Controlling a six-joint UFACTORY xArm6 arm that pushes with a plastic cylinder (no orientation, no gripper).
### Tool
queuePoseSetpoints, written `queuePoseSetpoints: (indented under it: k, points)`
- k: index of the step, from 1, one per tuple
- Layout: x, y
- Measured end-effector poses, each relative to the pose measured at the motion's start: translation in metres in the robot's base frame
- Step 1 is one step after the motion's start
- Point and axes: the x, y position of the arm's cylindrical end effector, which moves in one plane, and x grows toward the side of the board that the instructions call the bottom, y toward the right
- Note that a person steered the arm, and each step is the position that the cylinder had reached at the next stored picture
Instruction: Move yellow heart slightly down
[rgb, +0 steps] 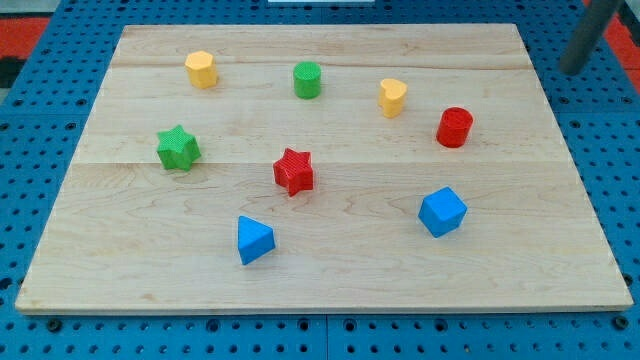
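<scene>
The yellow heart (393, 97) sits on the wooden board (330, 270) toward the view's upper right, just left of the red cylinder (454, 127). The dark rod comes in at the view's top right corner, and my tip (571, 69) is beyond the board's right edge, far to the right of and slightly above the yellow heart. It touches no block.
A yellow hexagon (201, 69) and a green cylinder (307, 79) lie near the top. A green star (178, 148) is at the left, a red star (294, 171) in the middle. A blue triangle (253, 240) and a blue cube (442, 211) lie lower down.
</scene>
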Motion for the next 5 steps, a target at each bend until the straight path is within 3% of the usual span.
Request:
queuePoseSetpoints:
  k: [1, 2, 3, 5]
  points:
    - [-0.028, -0.06]
    - [-0.025, -0.122]
    - [-0.004, -0.175]
    - [0.033, -0.213]
